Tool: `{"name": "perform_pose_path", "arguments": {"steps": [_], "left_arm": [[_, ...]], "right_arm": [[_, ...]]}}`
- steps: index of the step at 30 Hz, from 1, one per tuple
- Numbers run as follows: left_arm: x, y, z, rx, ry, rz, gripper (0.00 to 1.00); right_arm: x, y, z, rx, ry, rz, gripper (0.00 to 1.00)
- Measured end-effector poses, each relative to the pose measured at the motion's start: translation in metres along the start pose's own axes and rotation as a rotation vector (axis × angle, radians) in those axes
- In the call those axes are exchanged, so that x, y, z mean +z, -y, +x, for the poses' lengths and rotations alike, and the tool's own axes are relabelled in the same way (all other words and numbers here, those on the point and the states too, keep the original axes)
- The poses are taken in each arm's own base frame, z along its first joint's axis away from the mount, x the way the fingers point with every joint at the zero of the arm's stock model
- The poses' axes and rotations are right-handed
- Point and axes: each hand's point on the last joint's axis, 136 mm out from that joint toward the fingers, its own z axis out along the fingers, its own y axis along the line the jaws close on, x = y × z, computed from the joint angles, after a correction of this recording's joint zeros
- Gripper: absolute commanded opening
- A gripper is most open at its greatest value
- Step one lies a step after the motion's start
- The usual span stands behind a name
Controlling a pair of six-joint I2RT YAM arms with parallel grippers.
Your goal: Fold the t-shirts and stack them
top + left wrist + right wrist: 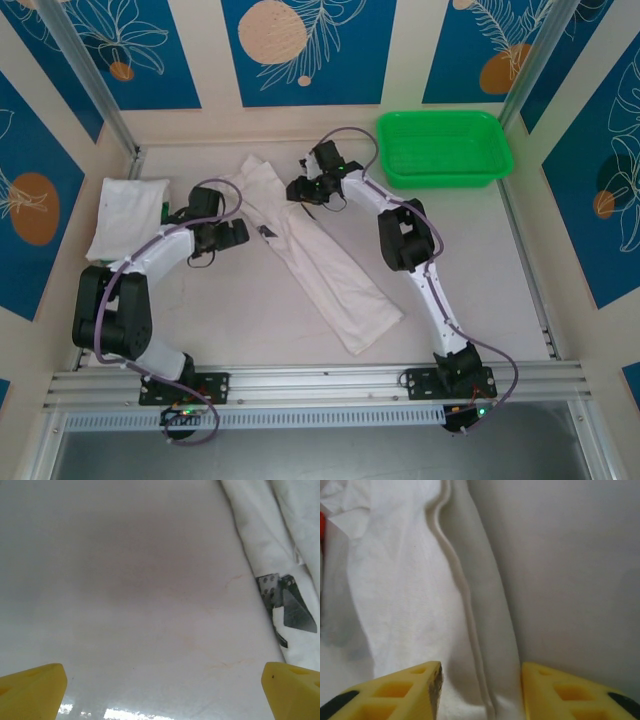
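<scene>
Mid-fold: long t-shirt (322, 268) lies diagonally mid-table, folded t-shirt (128, 215) sits far left. By the long one, left gripper (236, 234) is spread wide over bare table (480, 260), just left of the dark label (287, 607); right gripper (303, 190) is half-spread astride the far edge, grip unclear. Next, likely: pinch the far edge and pull it rightward.
</scene>
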Motion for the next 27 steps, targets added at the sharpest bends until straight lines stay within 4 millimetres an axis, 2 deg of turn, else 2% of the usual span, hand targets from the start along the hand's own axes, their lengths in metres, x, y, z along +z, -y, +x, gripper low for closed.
{"name": "perform_pose_path", "arguments": {"steps": [1, 3, 4, 8, 11, 17, 23, 27], "left_arm": [[0.000, 0.001, -0.001, -0.004, 0.003, 0.005, 1.00], [0.000, 0.005, -0.004, -0.012, 0.017, 0.022, 1.00], [0.000, 0.006, -0.006, -0.016, 0.023, 0.030, 1.00], [-0.001, 0.012, -0.007, -0.026, 0.021, 0.058, 1.00], [0.000, 0.015, -0.005, -0.037, 0.009, 0.075, 1.00], [0.001, 0.022, -0.006, -0.036, -0.003, 0.109, 1.00], [0.005, 0.039, -0.006, -0.017, -0.014, 0.148, 1.00], [0.008, 0.059, -0.003, 0.021, -0.028, 0.172, 1.00]], "right_arm": [[0.000, -0.002, -0.002, 0.004, 0.000, -0.010, 0.20], [0.000, -0.005, -0.003, 0.012, -0.002, -0.028, 0.05], [0.000, -0.004, -0.004, 0.022, -0.004, -0.031, 0.02], [-0.003, 0.004, -0.006, 0.048, 0.000, -0.022, 0.00], [-0.008, 0.017, -0.013, 0.066, 0.024, 0.011, 0.00], [-0.028, 0.072, -0.030, 0.163, 0.107, 0.134, 0.00], [-0.071, 0.124, -0.048, 0.285, 0.222, 0.287, 0.00], [-0.092, 0.146, -0.048, 0.334, 0.265, 0.358, 0.01]]}}
